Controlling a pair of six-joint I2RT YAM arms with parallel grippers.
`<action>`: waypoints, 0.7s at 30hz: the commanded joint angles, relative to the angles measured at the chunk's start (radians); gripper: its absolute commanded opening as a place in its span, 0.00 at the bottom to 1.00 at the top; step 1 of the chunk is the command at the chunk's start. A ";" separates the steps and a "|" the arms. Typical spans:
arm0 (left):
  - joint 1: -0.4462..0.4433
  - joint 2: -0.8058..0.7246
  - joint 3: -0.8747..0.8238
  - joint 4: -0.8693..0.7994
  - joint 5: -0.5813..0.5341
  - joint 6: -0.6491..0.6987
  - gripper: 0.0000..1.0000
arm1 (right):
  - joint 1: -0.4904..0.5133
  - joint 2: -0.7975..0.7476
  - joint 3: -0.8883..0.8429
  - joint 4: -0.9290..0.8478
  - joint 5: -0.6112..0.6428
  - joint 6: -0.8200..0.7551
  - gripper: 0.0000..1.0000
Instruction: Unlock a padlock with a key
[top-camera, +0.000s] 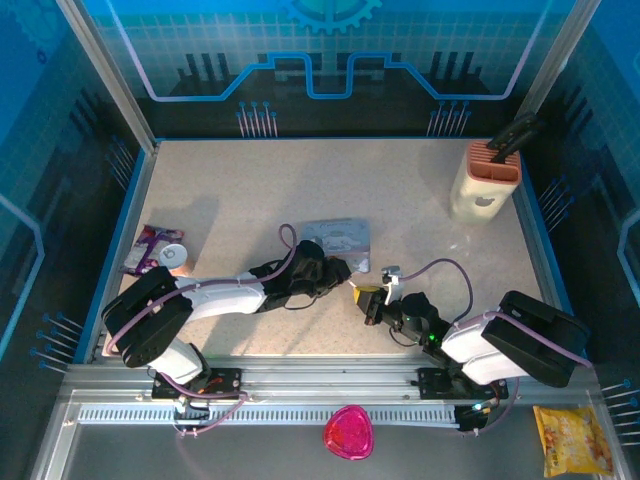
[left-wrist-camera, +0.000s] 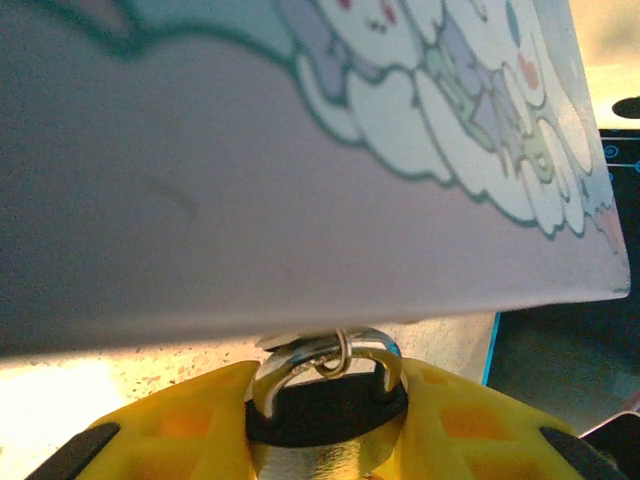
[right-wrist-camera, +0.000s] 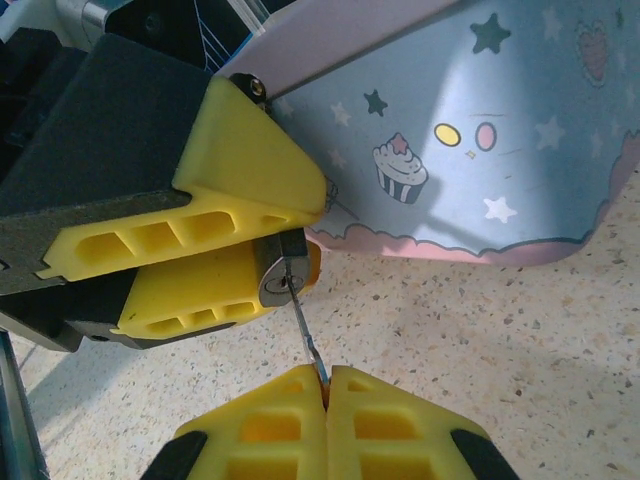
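Observation:
My left gripper (left-wrist-camera: 328, 388) is shut on the padlock (left-wrist-camera: 325, 415), a small dark body whose metal shackle (left-wrist-camera: 300, 358) points up toward the pastel cartoon tin (left-wrist-camera: 300, 170) and carries a small ring. Seen from the right wrist, the padlock's round silver keyhole face (right-wrist-camera: 283, 283) sits between the left gripper's yellow fingers (right-wrist-camera: 240, 170). The thin grey key (right-wrist-camera: 308, 335) runs from my right gripper (right-wrist-camera: 327, 382), which is shut on its head, up to the keyhole, its tip in the slot. From above, both grippers (top-camera: 340, 272) (top-camera: 366, 296) meet just in front of the tin (top-camera: 337, 240).
A beige holder (top-camera: 485, 180) stands at the back right. A snack packet and a small cup (top-camera: 160, 252) lie at the left edge. A pink object (top-camera: 348, 432) and a yellow packet (top-camera: 573, 440) lie off the table, in front of the arm bases.

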 joint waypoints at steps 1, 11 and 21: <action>0.005 -0.034 -0.016 0.053 -0.006 -0.020 0.11 | 0.014 0.005 0.000 0.044 0.051 0.006 0.00; 0.004 -0.023 -0.017 0.072 0.003 -0.031 0.10 | 0.017 0.041 0.008 0.083 0.039 0.020 0.00; 0.005 -0.017 -0.009 0.072 0.014 -0.022 0.10 | 0.016 0.112 0.016 0.191 0.014 0.045 0.00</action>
